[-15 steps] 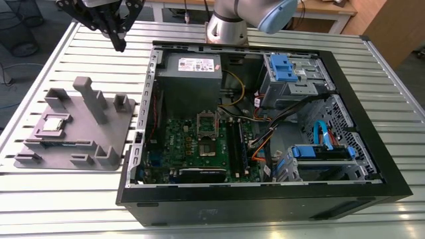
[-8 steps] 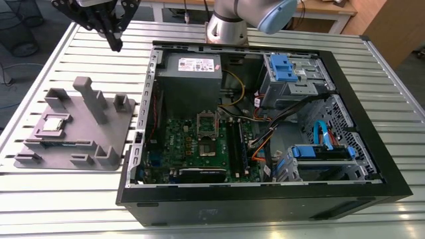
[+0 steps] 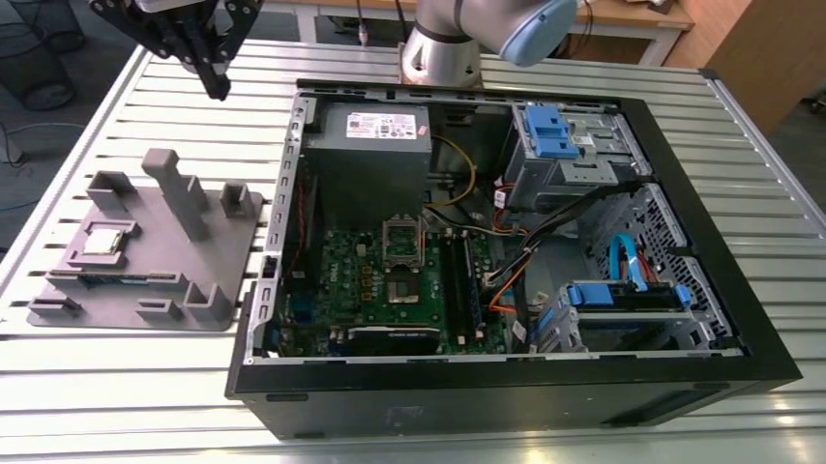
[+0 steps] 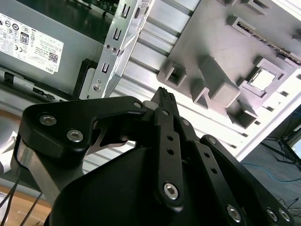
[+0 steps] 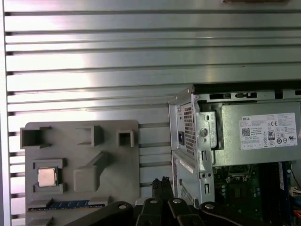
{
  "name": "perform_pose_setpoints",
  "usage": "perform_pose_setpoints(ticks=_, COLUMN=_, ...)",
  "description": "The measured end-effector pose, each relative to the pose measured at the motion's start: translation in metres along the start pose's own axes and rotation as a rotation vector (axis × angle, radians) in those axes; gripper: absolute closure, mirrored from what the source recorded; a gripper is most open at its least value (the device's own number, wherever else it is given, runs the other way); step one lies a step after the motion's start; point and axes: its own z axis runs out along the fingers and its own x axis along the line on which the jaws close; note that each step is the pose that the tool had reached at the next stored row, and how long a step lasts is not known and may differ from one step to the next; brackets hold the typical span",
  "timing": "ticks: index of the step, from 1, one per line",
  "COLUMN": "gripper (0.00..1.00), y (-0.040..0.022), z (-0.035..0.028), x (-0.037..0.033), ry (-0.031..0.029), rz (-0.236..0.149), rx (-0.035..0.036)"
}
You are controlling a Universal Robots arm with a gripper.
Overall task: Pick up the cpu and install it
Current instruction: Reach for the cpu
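My claw (image 3: 219,89), pinched narrow and empty, hangs over the worktop (image 3: 130,387) near the edge carrying my base. The cpu (image 3: 103,242) lies flat in the grey fixture (image 3: 226,242), well apart, toward the opposite edge.

One computer case (image 3: 516,391) is holding one motherboard (image 3: 374,285), one power supply (image 3: 368,159), two blue drive caddies (image 3: 558,130). Beside the case, one fixture plate (image 3: 230,237) is carrying one cpu (image 3: 103,240). One gripper (image 3: 217,89) is hanging near the case.

Slatted metal table (image 3: 130,387), wooden desk (image 3: 633,14), perhaps carpet (image 3: 19,126)
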Motion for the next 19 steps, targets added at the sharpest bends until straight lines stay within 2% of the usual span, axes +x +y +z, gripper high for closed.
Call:
perform_pose_setpoints(ticks=11, gripper=0.89, y=-0.0006, z=-0.0007, x=0.0085, ry=-0.0007, rz=0.000, rx=-0.0001)
perform_pose_setpoints(ticks=19, gripper=0.89, y=-0.0016, z=-0.0015, x=0.0219, ry=-0.0008, rz=0.000, rx=0.0000)
